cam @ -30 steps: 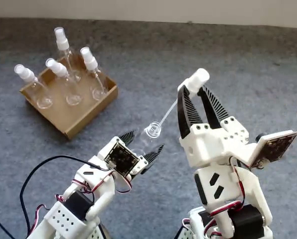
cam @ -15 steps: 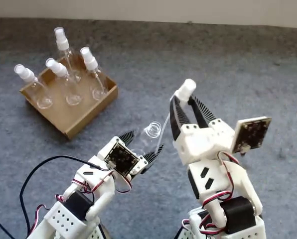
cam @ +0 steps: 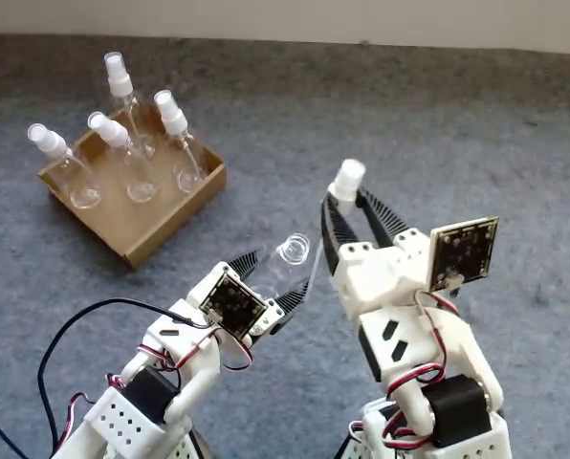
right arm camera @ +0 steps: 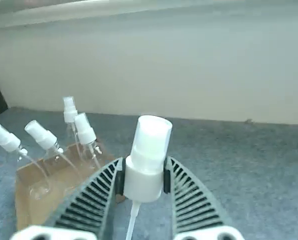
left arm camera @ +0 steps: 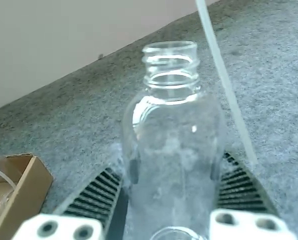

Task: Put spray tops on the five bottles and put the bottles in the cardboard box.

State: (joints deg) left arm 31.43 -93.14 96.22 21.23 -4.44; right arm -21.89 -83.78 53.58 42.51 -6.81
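Observation:
A clear bottle [cam: 287, 260] with an open neck is tilted up in my left gripper [cam: 271, 278], which is shut on its body. In the left wrist view the bottle [left arm camera: 171, 145] sits between the black ribbed fingers [left arm camera: 96, 195]. My right gripper [cam: 350, 198] is shut on a white spray top [cam: 347, 179], held right of the bottle's mouth. Its thin dip tube [left arm camera: 224, 85] hangs down beside the bottle's neck, outside it. The right wrist view shows the spray top [right arm camera: 147, 157] upright between the fingers.
The cardboard box [cam: 175, 224] stands at the back left with several capped bottles [cam: 122, 143] upright in it. The box [right arm camera: 24, 212] and its bottles [right arm camera: 84, 135] lie beyond the spray top in the right wrist view. Grey carpet lies all around.
My right arm has swung left and lower with the spray top, bringing its tube from above the bottle's mouth to beside the neck. The left arm and bottle have stayed put.

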